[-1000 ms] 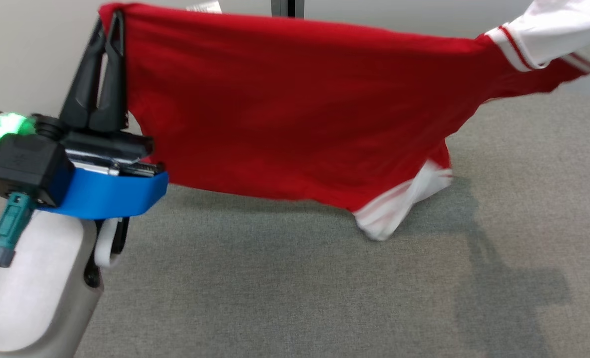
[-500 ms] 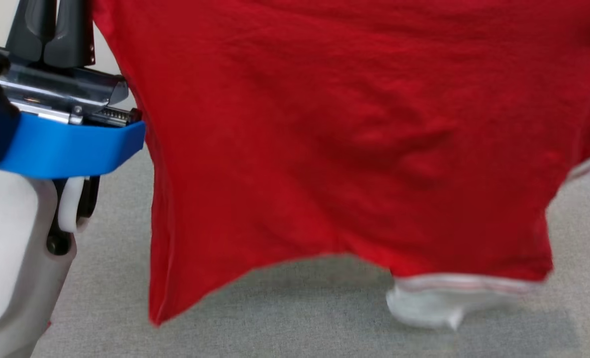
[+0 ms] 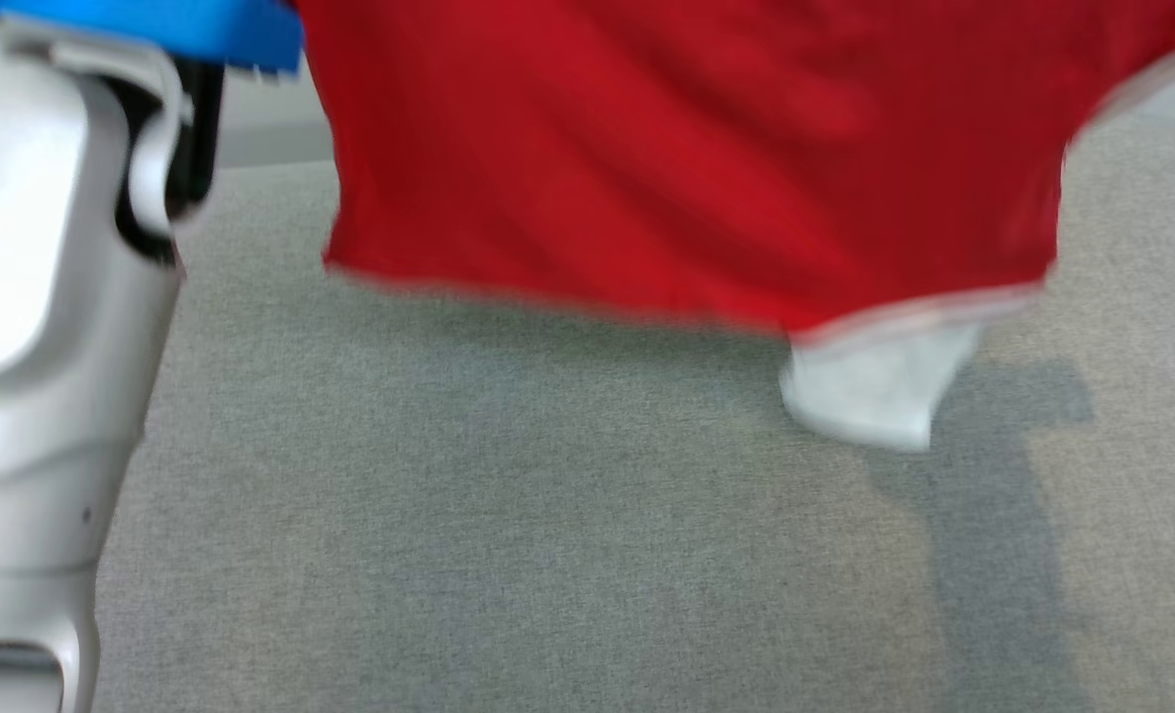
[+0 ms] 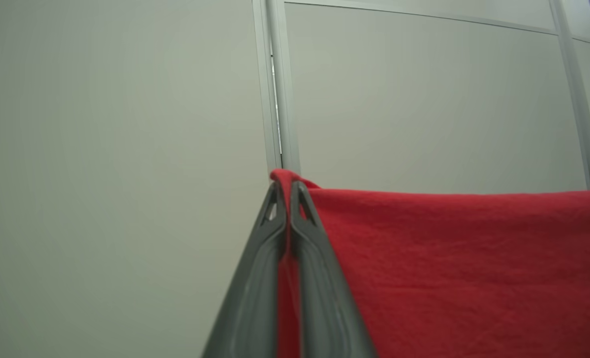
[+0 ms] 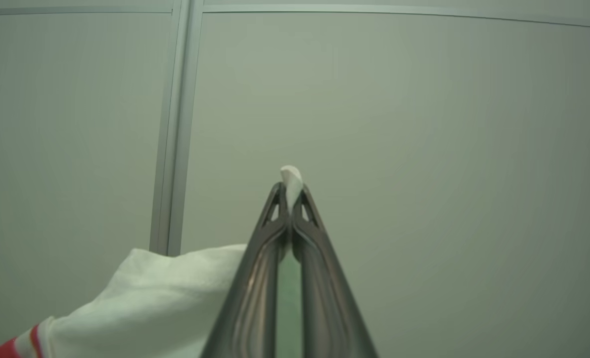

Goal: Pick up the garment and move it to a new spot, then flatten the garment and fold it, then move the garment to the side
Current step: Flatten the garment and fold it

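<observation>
The garment point(image 3: 686, 158), red with white sleeve ends, hangs in the air above the grey table point(image 3: 508, 535); one white sleeve point(image 3: 879, 386) dangles lowest. In the left wrist view my left gripper point(image 4: 288, 186) is shut on a red corner of the garment point(image 4: 449, 258), which stretches off to the right. In the right wrist view my right gripper point(image 5: 290, 185) is shut on a white bit of the garment point(image 5: 291, 175), and white cloth point(image 5: 145, 303) hangs down to the left. My pale left forearm point(image 3: 43, 327) stands at the head view's left edge.
A pale panelled wall point(image 4: 414, 99) with a vertical metal strip point(image 4: 277, 89) rises behind the table. The cloth-covered table top runs wide below the hanging garment, with its shadow point(image 3: 993, 515) at the right.
The garment has been lifted higher; its lower hem swings up and now clears the table. My left gripper has risen out of the head view's top, leaving the forearm showing.
</observation>
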{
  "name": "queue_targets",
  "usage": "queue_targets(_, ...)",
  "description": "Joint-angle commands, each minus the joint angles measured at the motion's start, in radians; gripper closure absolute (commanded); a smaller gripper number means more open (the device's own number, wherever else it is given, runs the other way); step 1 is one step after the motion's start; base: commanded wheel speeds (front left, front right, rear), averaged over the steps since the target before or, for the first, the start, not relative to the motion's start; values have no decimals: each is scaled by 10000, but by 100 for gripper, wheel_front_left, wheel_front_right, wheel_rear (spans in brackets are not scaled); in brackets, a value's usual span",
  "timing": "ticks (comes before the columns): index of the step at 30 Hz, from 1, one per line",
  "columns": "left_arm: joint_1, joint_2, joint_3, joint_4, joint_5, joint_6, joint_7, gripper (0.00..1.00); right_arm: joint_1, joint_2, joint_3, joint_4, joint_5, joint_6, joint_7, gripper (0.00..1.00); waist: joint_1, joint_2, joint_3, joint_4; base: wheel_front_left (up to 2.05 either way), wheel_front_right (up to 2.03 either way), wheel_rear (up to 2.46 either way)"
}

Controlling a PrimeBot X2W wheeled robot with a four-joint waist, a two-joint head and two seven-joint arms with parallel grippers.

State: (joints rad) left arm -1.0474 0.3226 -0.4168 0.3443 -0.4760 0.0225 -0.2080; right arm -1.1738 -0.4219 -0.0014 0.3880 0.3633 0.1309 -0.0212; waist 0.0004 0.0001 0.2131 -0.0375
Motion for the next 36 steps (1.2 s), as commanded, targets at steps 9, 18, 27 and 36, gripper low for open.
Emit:
queue_targets(9, -1631, -586, 488, 3959, 254, -469, -571, 100, -1840, 1095, 1342, 3611, 287, -3, -1647, 100, -4, -1, 400, -101, 0, 0, 0)
queue_targets(18, 368, -1590, 1246, 6837, -160, -687, -578, 100, 312, 2558, 2811, 6505, 989, -3, -2272, 100, -4, -1, 890, -183, 0, 0, 0)
queue_targets(27, 1573, -2241, 1372, 8487, -352, -925, -580, 100, 2904, 2870, 3101, 6600, 1999, -3, -2438, 100, -4, -1, 776, -74, 0, 0, 0)
queue_targets(36, 4190, -2097, 1873, 6046, 366, -1086, -581, 100, 6376, 2575, 2514, 4134, 1856, -3, -2440, 100, -4, -1, -220, 11, 0, 0, 0)
